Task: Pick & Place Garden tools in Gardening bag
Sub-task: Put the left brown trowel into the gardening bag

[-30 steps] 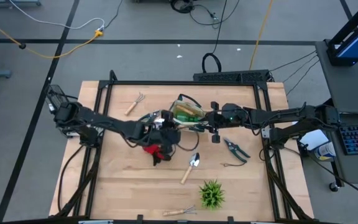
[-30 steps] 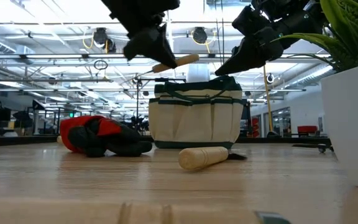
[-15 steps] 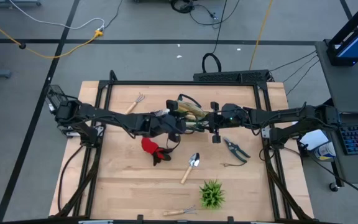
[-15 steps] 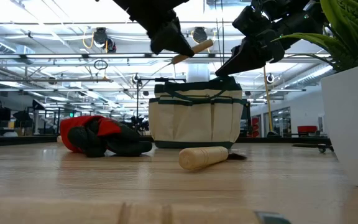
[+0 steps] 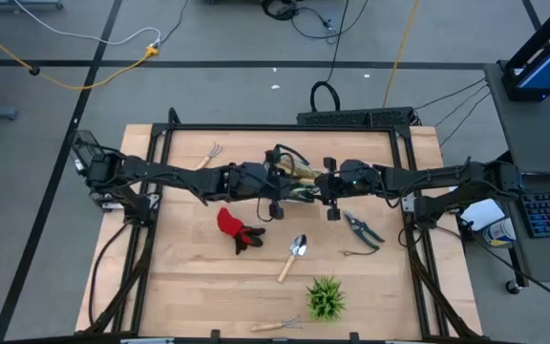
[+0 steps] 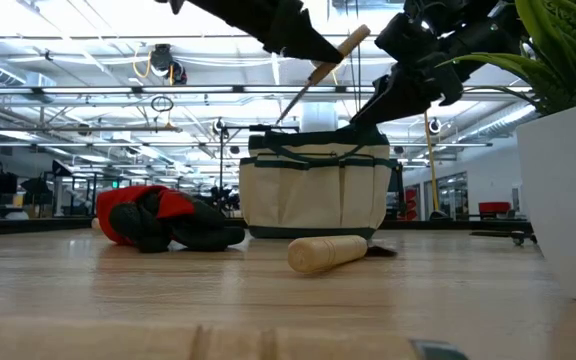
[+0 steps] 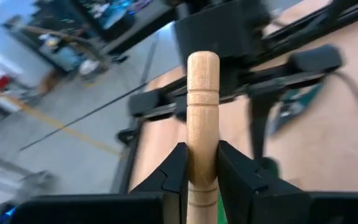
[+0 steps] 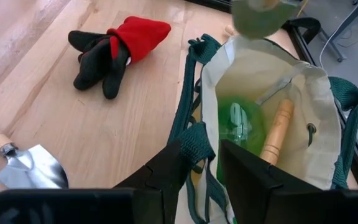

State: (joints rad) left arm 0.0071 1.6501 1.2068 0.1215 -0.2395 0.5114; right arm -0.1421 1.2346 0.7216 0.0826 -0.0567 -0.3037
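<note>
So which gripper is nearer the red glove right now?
Left. The left gripper, holding a wooden-handled tool, is over the bag, up and to the right of the glove; the right gripper grips the bag's rim farther off.

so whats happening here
The left gripper holds a wooden-handled tool tilted above the gardening bag, metal end pointing down toward the opening. The right gripper pinches the bag's green trim, keeping it open. A glove, trowel, shears and two rakes remain on the table.

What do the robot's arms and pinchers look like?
Both arms are thin, black and jointed, with black cables running along them. The left gripper and right gripper each end in two flat, blocky black fingers.
</note>
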